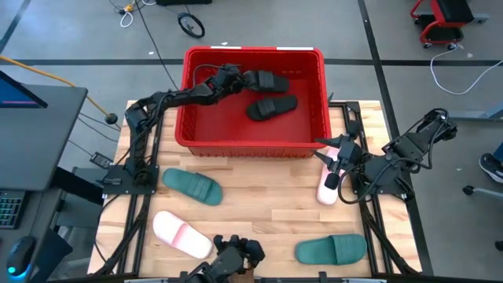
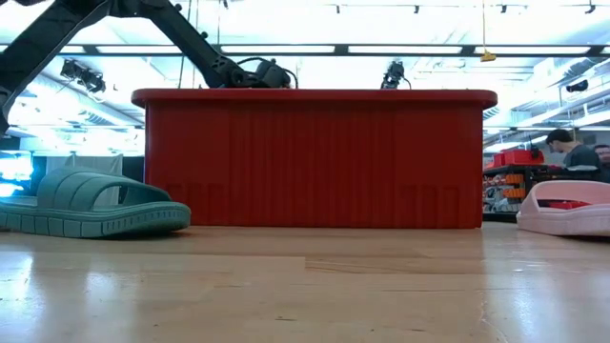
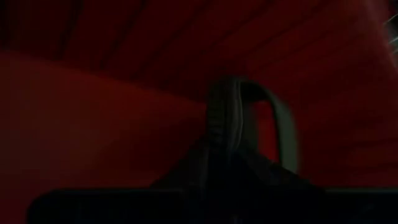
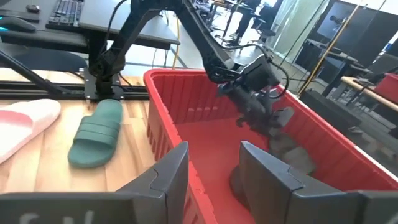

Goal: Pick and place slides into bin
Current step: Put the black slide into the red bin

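Bin (image 1: pixel 253 134): large red plastic basket, ribbed slatted walls, solid floor, at the table's (image 1: pixel 259 212) far edge.

Slides counted: six, each with one wide strap.
- Two black: one (image 1: pixel 272 108) lay flat on the bin floor; the other (image 1: pixel 270 80) was pinched in the left gripper's (image 1: pixel 245 79) jaws inside the bin near its far wall.
- Two dark green: one (image 1: pixel 191 186) on the table near the left arm's base, one (image 1: pixel 331 250) at the near right.
- Two pale pink: one (image 1: pixel 181 233) at the near left, one (image 1: pixel 327 189) on the right just under the right gripper (image 1: pixel 336 154).

Right gripper hung beside the bin's near right corner, jaws spread, empty.

No brand marks or legible writing seen on slides or bin.
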Available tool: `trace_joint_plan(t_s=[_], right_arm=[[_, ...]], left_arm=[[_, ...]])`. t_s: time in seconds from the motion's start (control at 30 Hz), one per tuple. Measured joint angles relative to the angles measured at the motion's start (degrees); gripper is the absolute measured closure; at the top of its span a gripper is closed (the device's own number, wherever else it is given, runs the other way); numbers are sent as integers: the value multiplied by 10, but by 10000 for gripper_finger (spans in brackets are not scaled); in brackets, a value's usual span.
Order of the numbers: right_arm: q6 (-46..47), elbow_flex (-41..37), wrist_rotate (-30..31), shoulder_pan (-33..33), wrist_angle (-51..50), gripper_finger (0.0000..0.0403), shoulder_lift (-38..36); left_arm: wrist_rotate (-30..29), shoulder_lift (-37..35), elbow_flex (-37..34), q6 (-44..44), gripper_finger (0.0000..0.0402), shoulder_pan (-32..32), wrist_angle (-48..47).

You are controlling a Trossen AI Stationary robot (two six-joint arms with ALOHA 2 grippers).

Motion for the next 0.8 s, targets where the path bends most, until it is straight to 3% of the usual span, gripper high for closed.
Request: trace_joint_plan(t_s=[0.17, 0.4, 0.63, 0.8], right_arm=[[2, 0, -2, 0, 0, 255, 0], [10, 0, -5, 1, 0, 255, 0], [11, 0, -5, 1, 0, 255, 0], [10, 0, -4, 1, 0, 255, 0]], left_arm=[[-15, 0, 0, -6, 358, 2, -30], [-15, 0, 0, -5, 340, 4, -127], [-11, 0, 0, 14, 346, 4, -119], [4, 8, 0, 26, 311, 4, -110]])
